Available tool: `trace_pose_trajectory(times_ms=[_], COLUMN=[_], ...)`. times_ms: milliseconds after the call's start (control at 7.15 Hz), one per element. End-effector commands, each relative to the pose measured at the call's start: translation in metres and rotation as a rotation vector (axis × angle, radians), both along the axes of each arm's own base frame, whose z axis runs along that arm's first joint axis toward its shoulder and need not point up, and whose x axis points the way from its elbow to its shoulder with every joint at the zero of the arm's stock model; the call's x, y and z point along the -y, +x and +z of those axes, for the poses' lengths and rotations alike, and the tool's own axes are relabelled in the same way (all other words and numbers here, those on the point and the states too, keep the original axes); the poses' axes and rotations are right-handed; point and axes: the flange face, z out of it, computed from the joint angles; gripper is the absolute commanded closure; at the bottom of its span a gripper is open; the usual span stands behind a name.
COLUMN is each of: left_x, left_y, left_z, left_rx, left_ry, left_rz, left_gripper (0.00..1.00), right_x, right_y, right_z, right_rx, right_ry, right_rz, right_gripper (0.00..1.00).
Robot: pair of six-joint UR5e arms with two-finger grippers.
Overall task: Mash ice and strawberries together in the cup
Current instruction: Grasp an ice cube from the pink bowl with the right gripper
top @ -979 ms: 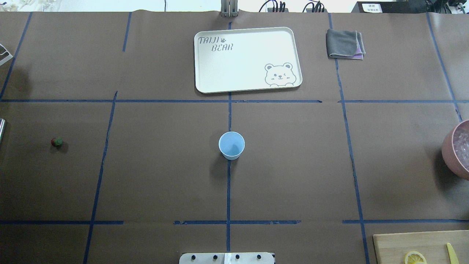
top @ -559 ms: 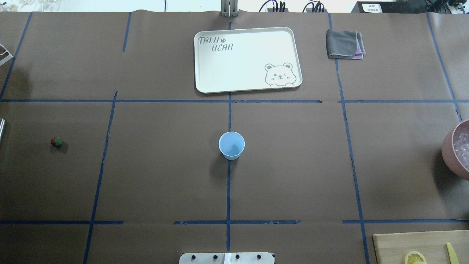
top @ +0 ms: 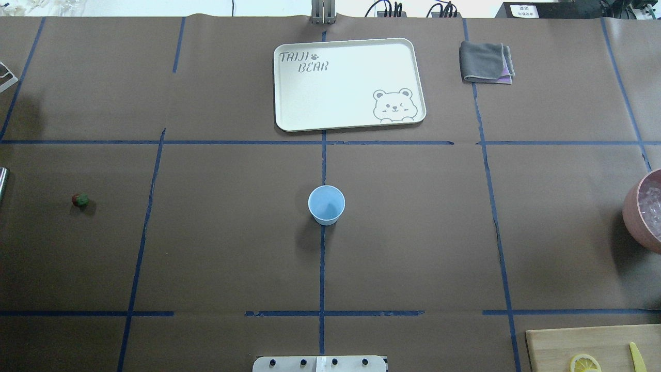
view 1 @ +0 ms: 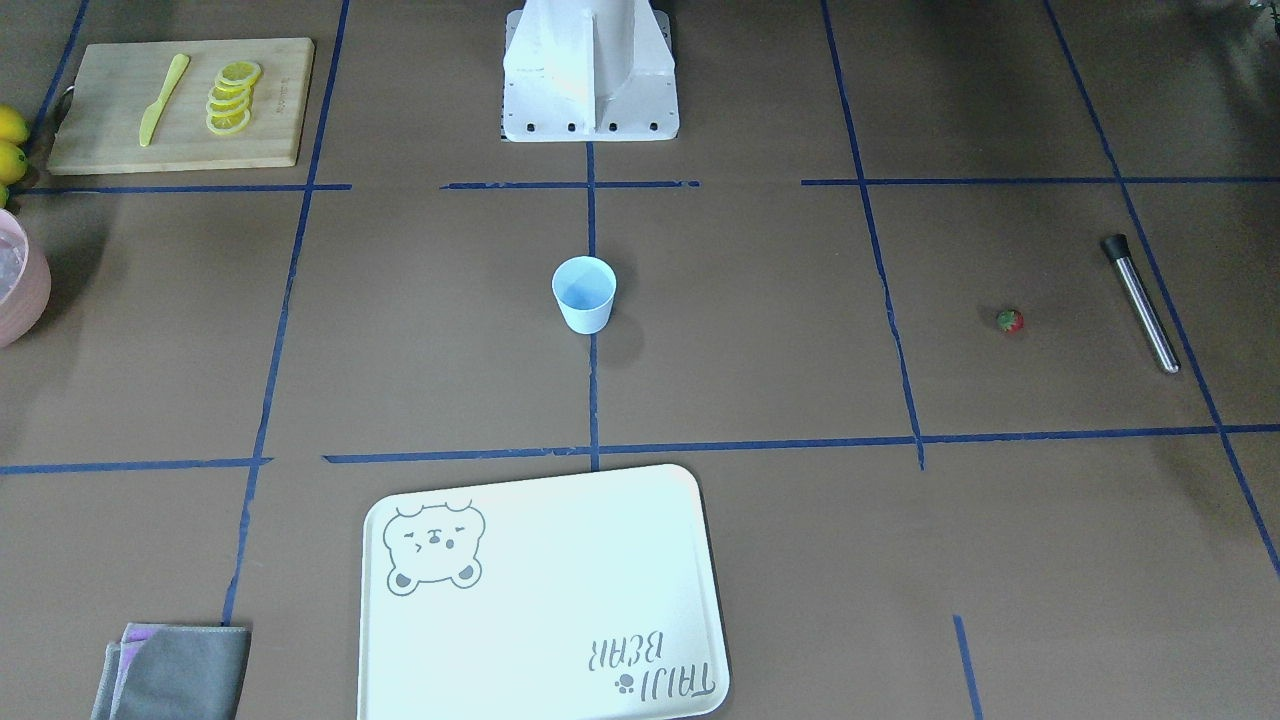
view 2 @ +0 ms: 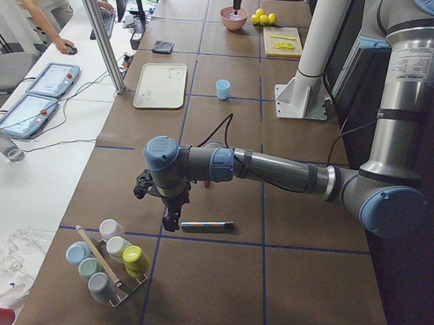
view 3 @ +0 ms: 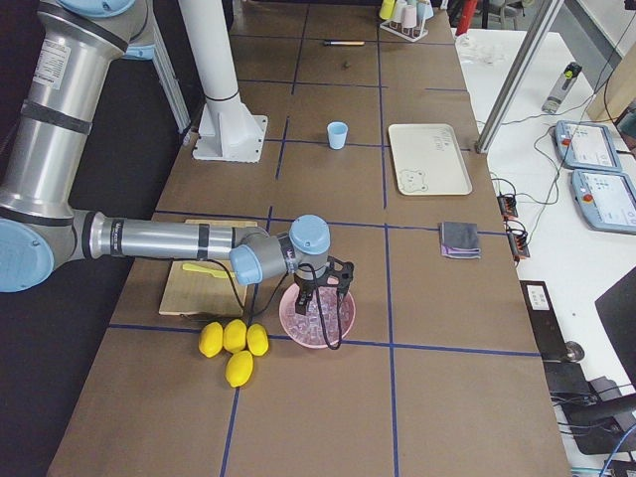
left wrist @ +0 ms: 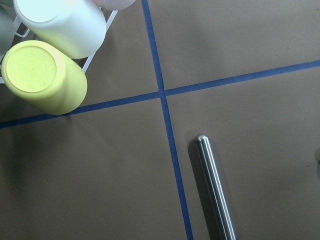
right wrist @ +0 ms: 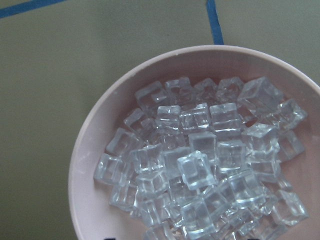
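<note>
The pale blue cup [top: 326,204] stands upright at the table's middle, nothing showing inside it. A tiny red strawberry [top: 80,200] lies far to the left, near a metal muddler [view 1: 1140,305]. The ice [right wrist: 200,165] fills a pink bowl [top: 638,212] at the right edge. My left gripper [view 2: 170,221] hangs high over the muddler's [view 2: 207,224] end; it is open. My right gripper [view 3: 320,298] hovers just above the ice in the bowl [view 3: 343,323]; it is open, but whether it is starting to close cannot be told.
A cream bear tray [top: 351,82] and a folded grey cloth [top: 485,62] lie at the far side. A wooden board [view 1: 100,140] carries lemon slices [view 1: 232,98]. Whole lemons [view 3: 234,343] sit beside the bowl. A rack of coloured cups [view 2: 108,262] stands near the left gripper.
Cup, strawberry and bowl stay where they were. Only the shading at the table's left edge lightens slightly.
</note>
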Motion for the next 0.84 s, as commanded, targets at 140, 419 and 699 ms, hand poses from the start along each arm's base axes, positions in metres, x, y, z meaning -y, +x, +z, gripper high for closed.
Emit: trace_pose_trajectory(times_ms=[140,419,699], left_x=[0.000,0.000,0.000], left_y=[0.000,0.000,0.000], left_z=[-0.001,-0.001,0.000], left_rx=[0.000,0.000,0.000], left_ry=[0.004,0.004,0.003], left_rz=[-0.001,-0.001,-0.001], left_gripper=[0.00,0.00,0.00], right_x=[-0.004,-0.004,0.000], right_y=[-0.009,-0.011,-0.017], right_z=[0.013,0.016,0.020], right_rx=[-0.031,-0.035,-0.038], right_ry=[-0.023,-0.027,-0.040], right_rz=[-0.015,-0.018,-0.022], right_gripper=[0.11,0.15,0.16])
